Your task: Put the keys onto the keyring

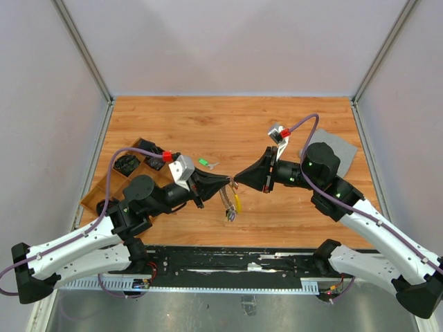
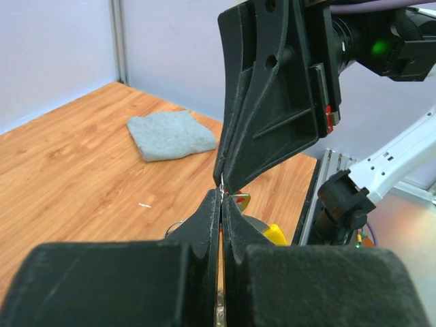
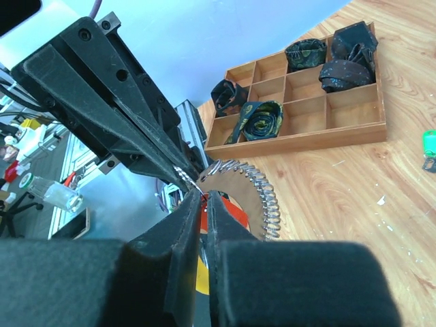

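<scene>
Pinches keyring (image 3: pixel 264 196) in tight-pressed left gripper (image 2: pixel 221 203) jaws, remainder hanging below them. Meets right gripper (image 3: pixel 199 197) tip to tip, jaws closed on same ring wire.

Green-headed key (image 1: pixel 203 162), grey cloth (image 1: pixel 342 149), brown wooden tray (image 3: pixel 306 138), dark patterned rolls (image 3: pixel 262 117).

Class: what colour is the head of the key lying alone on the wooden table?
Green; the key shows best in the top external view.
</scene>
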Controlling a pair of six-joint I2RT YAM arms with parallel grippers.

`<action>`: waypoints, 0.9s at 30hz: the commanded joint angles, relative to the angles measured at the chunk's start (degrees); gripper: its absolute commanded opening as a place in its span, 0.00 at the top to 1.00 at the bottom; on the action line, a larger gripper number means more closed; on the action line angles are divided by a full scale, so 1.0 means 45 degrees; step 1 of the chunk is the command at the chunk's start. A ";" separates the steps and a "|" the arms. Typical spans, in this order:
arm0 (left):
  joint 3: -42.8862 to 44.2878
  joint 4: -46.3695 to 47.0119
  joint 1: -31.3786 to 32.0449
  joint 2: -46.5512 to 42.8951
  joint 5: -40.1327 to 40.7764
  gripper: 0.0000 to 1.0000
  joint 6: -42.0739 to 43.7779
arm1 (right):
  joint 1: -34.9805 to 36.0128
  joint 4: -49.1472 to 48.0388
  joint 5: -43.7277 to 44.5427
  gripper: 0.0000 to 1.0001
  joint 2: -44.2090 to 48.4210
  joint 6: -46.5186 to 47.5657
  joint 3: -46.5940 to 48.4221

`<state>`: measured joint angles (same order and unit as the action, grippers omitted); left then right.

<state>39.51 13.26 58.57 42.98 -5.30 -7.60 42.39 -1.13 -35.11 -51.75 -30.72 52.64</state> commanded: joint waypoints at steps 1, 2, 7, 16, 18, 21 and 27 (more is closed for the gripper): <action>0.0054 0.0865 -0.0083 -0.0206 -0.0062 0.99 -0.0050 | 0.0183 -0.0700 -0.0294 0.95 0.0168 -0.0252 -0.0058; 0.0065 0.0861 -0.0072 -0.0214 -0.0012 0.99 -0.0053 | 0.0188 -0.0689 -0.0267 0.97 0.0202 -0.0247 -0.0053; 0.0131 0.0681 -0.0068 -0.0235 0.0209 1.00 0.0041 | 0.0182 -0.0092 0.0109 0.99 0.0254 -0.0191 0.0174; 0.0168 0.0666 -0.0066 -0.0256 0.0279 0.99 0.0140 | 0.0184 0.1638 0.0592 1.00 0.0015 -0.0011 0.0706; 0.0182 0.0689 -0.0065 -0.0237 0.0199 0.99 0.0145 | 0.0179 0.1838 0.0735 0.99 0.0005 -0.0026 0.0680; 0.0148 0.0807 -0.0072 -0.0199 -0.0006 1.00 0.0127 | 0.0177 0.2015 0.0772 0.99 -0.0131 -0.0059 0.0703; 0.0271 0.0861 -0.0067 0.0019 -0.0523 1.00 0.0091 | 0.0184 0.2008 0.0491 0.99 -0.0442 -0.0124 0.0765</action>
<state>39.51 12.75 58.57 43.09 -5.23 -7.53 42.41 5.93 -33.32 -52.97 -31.31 54.59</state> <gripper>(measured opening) 0.017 0.010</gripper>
